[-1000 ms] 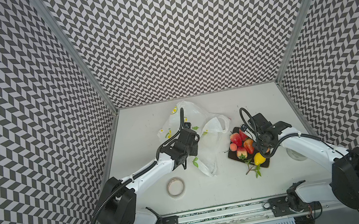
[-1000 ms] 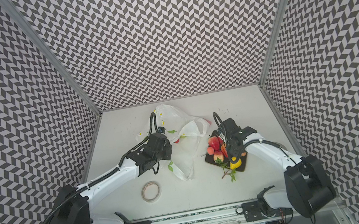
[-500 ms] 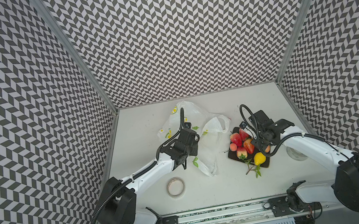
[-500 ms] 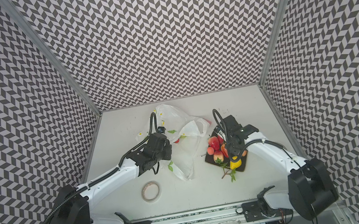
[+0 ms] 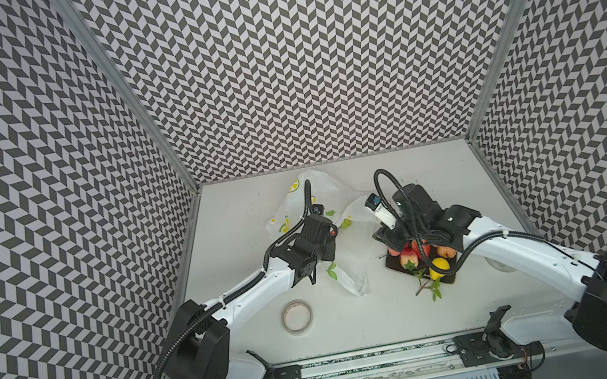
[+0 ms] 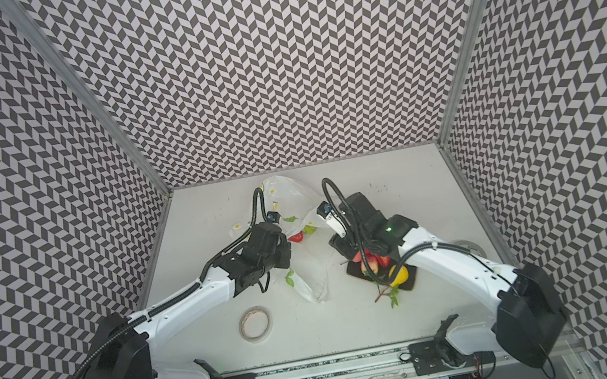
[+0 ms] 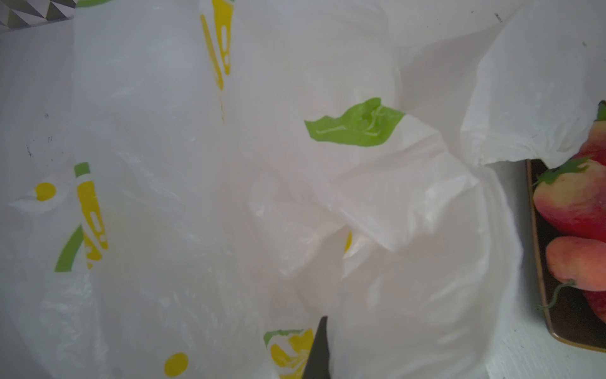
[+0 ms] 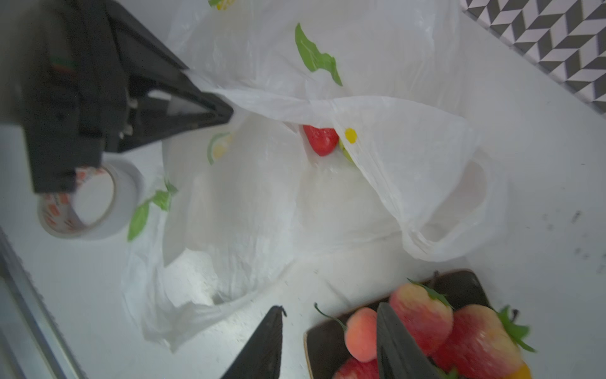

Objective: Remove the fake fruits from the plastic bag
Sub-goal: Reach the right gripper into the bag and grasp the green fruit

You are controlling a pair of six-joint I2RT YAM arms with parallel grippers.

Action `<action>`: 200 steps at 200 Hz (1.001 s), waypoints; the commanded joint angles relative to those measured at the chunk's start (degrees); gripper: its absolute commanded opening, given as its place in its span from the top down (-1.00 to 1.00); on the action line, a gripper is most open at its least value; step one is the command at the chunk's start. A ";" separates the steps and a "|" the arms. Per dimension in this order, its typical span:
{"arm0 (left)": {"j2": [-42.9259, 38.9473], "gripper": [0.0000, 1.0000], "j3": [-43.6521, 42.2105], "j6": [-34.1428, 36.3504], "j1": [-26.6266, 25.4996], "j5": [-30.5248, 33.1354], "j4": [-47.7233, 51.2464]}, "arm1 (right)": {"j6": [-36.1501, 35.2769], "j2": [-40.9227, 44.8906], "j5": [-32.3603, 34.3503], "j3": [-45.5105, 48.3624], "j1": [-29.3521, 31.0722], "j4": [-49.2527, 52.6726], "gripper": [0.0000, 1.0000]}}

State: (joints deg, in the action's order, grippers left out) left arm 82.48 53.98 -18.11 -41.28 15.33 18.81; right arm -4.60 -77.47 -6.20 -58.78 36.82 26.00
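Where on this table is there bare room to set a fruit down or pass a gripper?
Bare: the front strip between the tape roll and the dark tray; the far right corner behind the right arm; the far left strip beside the plastic bag. Crowded: the middle, where bag, tray, left gripper and right gripper meet.

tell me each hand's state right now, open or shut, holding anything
left hand: closed, pinching the plastic bag by its edge.
right hand: open, holding nothing.
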 commanded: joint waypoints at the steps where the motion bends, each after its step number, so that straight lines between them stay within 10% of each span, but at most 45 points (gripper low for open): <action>1: 0.78 1.00 2.09 -1.54 -0.25 0.13 -0.96 | 17.93 -5.08 -3.86 0.96 1.21 -15.43 0.11; 50: 1.45 1.00 4.63 -3.25 -0.30 -0.25 -0.38 | 33.68 -14.93 -0.13 1.92 2.82 -27.50 -0.04; 200: 1.28 1.00 4.74 -1.43 -0.64 -0.47 -1.31 | 51.89 -34.19 17.42 -9.93 1.95 -33.01 -0.72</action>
State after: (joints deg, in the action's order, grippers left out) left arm 83.37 57.41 -20.10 -41.34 15.11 18.74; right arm 43.18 -108.92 7.25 -66.52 39.20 -3.88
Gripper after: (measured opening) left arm 0.047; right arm 0.860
